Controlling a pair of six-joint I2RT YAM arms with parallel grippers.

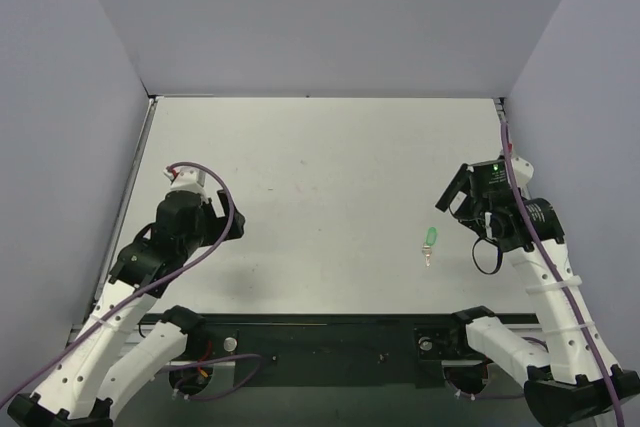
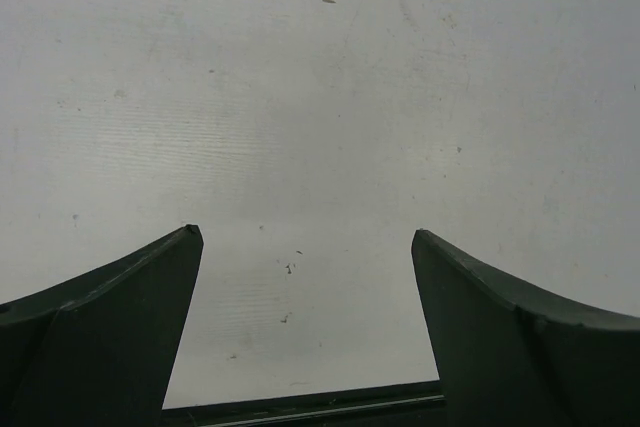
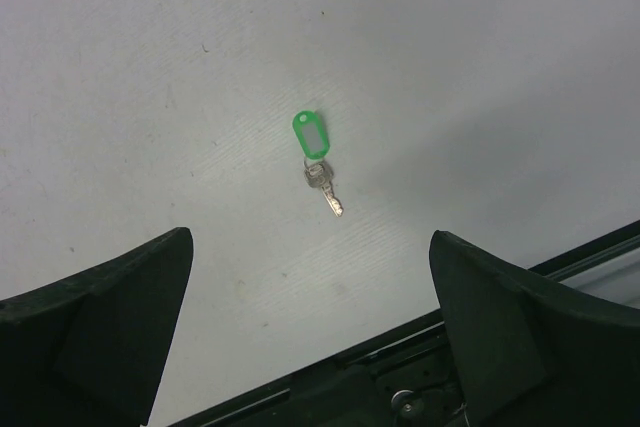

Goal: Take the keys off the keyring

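The green keyring [image 1: 431, 238] lies flat on the table right of centre, with the small silver key [image 1: 427, 258] joined to its near end. The right wrist view shows both: the keyring [image 3: 311, 133] and the key [image 3: 324, 185] just below it. My right gripper [image 1: 452, 193] hovers above the table a little right of and behind them, open and empty; its fingers [image 3: 120, 317] frame the lower corners of its wrist view. My left gripper [image 1: 232, 224] is open and empty over bare table at the left; its fingers [image 2: 110, 317] show only table between them.
The white table [image 1: 320, 167] is enclosed by grey walls at the back and both sides. A black rail [image 1: 320, 332] with the arm bases runs along the near edge; it also shows in the right wrist view [image 3: 400, 387].
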